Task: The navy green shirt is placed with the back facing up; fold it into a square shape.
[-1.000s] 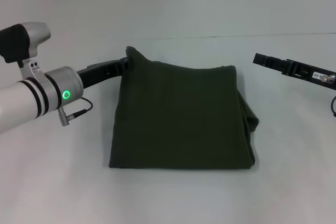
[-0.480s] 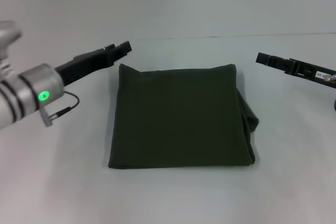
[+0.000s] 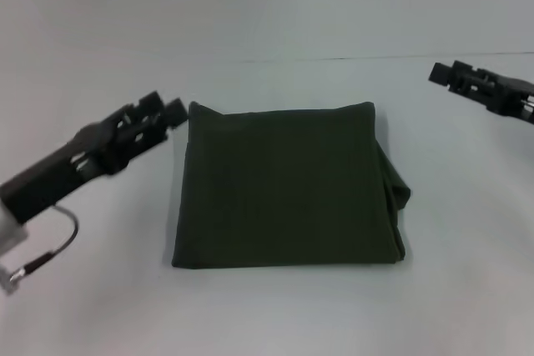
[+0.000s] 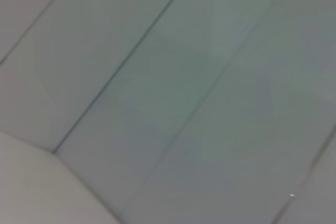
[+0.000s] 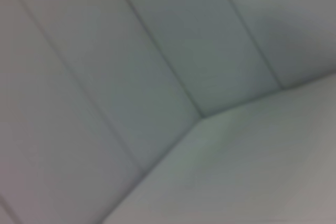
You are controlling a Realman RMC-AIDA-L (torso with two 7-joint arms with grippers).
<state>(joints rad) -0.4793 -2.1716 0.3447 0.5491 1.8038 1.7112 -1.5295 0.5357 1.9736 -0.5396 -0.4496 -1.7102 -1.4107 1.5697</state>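
Table (image 3: 275, 323) fills the frame, pale and plain. Shirt (image 3: 284, 185) lies at its centre, already a near-square packet, plain side up, with some loose cloth bulging at its right edge, so the folding looks all but done. Left gripper (image 3: 154, 116) hangs just beside the packet's upper-left corner, holding nothing; whether its fingers are apart I cannot tell. Right gripper (image 3: 446, 72) sits at the upper right, well clear, fingers likewise unclear.

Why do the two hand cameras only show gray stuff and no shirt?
Both wrist views point away from the table, catching only plain pale panels with thin seams, soft and unfocused. The head view alone shows the navy green shirt, the left gripper beside it and the right gripper.
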